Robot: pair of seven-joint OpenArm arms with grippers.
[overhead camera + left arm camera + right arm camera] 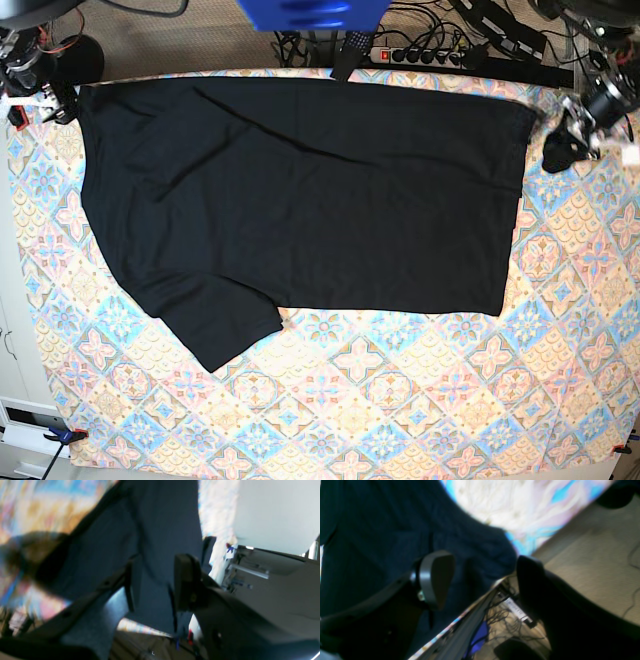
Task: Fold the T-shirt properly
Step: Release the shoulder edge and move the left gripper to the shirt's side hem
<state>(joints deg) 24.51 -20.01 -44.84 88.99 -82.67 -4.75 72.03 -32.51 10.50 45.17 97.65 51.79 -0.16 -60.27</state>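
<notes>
Risk of snagging T-shirt [300, 200] on retreat — left gripper [157, 580], right gripper [482, 577] both spread, cloth near fingers — rumpling flat edge.

base cam looks straight down on the whole counter [330, 400]. Both wrist cams sit right behind their claws, super close and blurry, each at a far counter corner; all three share the T-shirt [320, 190].
</notes>
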